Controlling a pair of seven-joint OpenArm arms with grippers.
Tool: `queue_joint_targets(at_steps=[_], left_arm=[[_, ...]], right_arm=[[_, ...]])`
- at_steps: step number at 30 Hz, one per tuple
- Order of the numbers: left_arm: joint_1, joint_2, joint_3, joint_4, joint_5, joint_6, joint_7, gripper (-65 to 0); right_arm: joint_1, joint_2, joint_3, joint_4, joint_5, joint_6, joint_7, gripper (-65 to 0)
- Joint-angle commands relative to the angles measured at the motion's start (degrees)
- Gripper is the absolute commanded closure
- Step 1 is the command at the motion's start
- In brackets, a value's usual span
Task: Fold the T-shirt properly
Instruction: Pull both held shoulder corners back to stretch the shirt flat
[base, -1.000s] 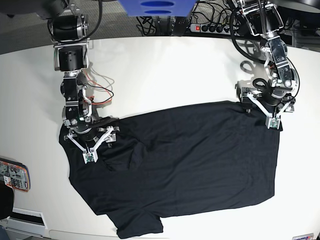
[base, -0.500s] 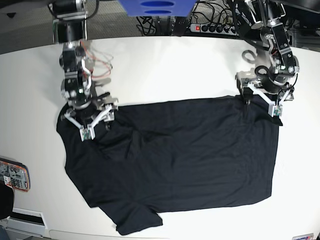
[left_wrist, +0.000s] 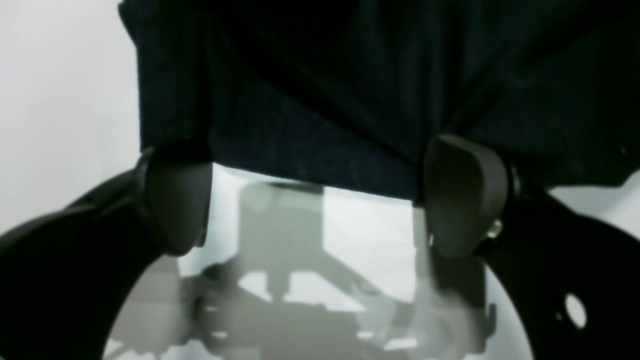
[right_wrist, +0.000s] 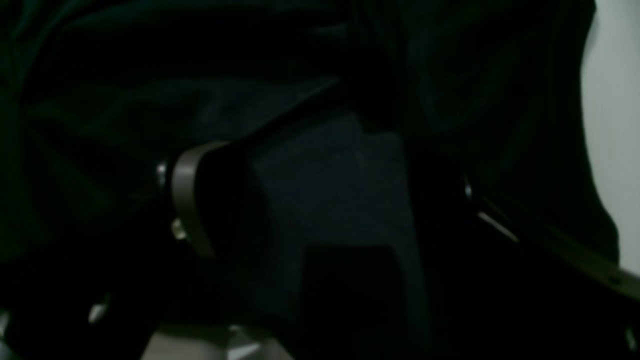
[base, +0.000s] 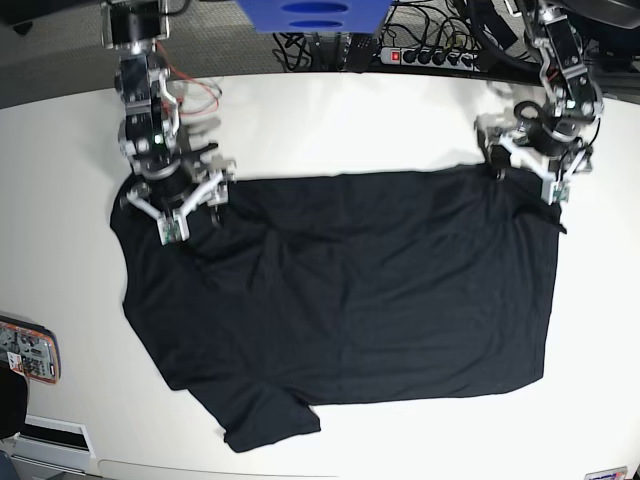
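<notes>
T-shirt lies spread flat across the white tabletop, toward its front edge. Left gripper and right gripper stand at its rear corners, fingers spread wide, gripping nothing.

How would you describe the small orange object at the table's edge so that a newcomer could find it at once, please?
Start from the black T-shirt spread across the pale table in the base view. Follow its sleeve side out to the picture's left edge, where a small flat orange-rimmed gadget lies apart from the cloth. It is the only brightly coloured thing on that side.
</notes>
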Motion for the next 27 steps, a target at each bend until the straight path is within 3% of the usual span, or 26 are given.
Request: queue_joint_targets(at_steps=[1,8,19,27], left_arm=[[1.7,-0.3,-1.6,0.4,1.7,0.4,3.9,-65.0],[7.3,-0.1,-5.9,3.8,1.6,0.4,4.0,-65.0],[12.6,-0.1,-6.1,3.8,1.6,0.3,4.0,-65.0],[15.1,-0.3,-6.1,3.8,1.6,0.3,4.0,-65.0]], right_arm=[[-3.6,0.5,-0.4,-1.3,-4.2,1.6,-12.8,-51.1],[-8.8,0.5,1.7,3.1,-4.2,1.6,-12.7,-51.1],[-16.1,0.5,1.9,5.0,-4.2,1.6,-12.7,-51.1],[-21.9,0.5,8.9,6.8,-4.2,1.6,-12.2,-51.1]])
